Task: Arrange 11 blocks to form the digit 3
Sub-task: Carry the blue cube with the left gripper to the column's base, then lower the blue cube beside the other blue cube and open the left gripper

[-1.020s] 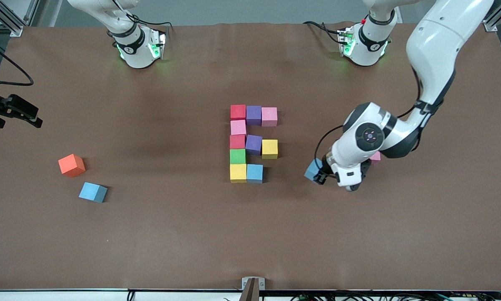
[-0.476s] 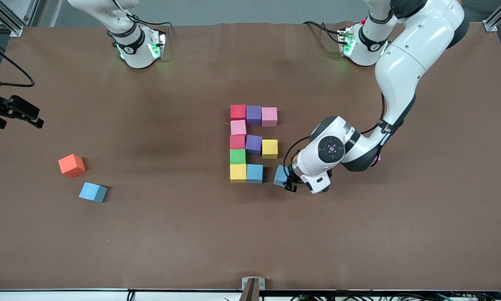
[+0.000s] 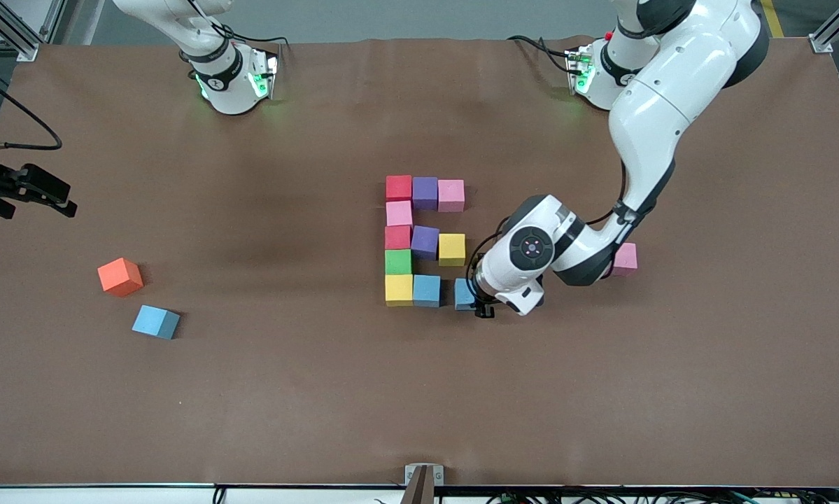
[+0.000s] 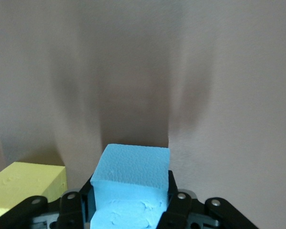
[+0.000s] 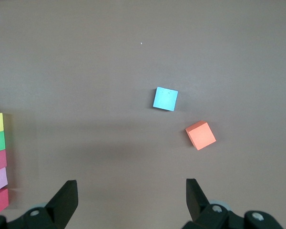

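Ten blocks form a figure at mid-table: red (image 3: 399, 187), purple (image 3: 425, 192) and pink (image 3: 451, 195) in the row farthest from the camera, then pink (image 3: 399, 213), red (image 3: 397, 236), purple (image 3: 425, 241), yellow (image 3: 452, 249), green (image 3: 398, 262), yellow (image 3: 399, 289) and light blue (image 3: 427, 290). My left gripper (image 3: 475, 301) is shut on a light blue block (image 3: 463, 294), low at the table, just beside the figure's light blue block with a small gap. In the left wrist view the held block (image 4: 133, 167) sits between the fingers (image 4: 178, 202). My right gripper (image 5: 131, 200) is open and empty, waiting.
A loose light blue block (image 3: 155, 322) and an orange cube (image 3: 120, 276) lie toward the right arm's end; both show in the right wrist view, blue (image 5: 165, 98) and orange (image 5: 200, 135). A pink block (image 3: 626, 258) lies partly under the left arm.
My left gripper carried the light blue block from the left arm's end toward the figure, to just beside its light blue block. The loose pink block has come into view. The right gripper barely moved.
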Available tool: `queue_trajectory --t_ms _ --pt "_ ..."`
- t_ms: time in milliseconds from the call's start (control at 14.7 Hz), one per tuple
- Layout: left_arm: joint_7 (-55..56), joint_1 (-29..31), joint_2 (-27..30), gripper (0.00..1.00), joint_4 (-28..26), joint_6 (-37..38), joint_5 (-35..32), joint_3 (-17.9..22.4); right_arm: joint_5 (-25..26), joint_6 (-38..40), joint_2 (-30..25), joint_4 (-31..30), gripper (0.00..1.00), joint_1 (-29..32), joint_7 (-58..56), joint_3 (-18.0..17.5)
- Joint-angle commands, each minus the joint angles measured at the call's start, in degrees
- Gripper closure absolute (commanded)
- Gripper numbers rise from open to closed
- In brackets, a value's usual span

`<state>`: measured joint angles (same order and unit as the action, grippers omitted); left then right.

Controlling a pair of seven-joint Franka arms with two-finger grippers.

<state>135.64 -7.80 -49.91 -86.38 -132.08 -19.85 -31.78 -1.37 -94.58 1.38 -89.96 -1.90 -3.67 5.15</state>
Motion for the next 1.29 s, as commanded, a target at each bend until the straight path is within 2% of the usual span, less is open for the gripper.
queue_trajectory --t_ms 0,476,1020,1223 --pt "2.6 -3.4 -0.4 0.65 1.4 -0.1 0.8 2.4 0.6 0.2 -0.4 -0.5 0.0 0.1 -0.8 0.0" --pt "2.3 -4.7 -2.1 0.65 4.6 -0.1 0.8 2.7 0.5 -0.1 -0.1 -0.5 0.0 0.5 -0.8 0.0" --pt "2.7 -5.9 -2.5 0.63 4.7 -0.1 0.8 2.7 0.4 -0.2 0.0 -0.5 0.0 0.6 -0.7 0.0" --pt "2.5 -5.9 -2.5 0.55 4.7 -0.1 0.8 2.7 0.3 -0.3 0.0 -0.4 0.0 0.6 -0.7 0.0"
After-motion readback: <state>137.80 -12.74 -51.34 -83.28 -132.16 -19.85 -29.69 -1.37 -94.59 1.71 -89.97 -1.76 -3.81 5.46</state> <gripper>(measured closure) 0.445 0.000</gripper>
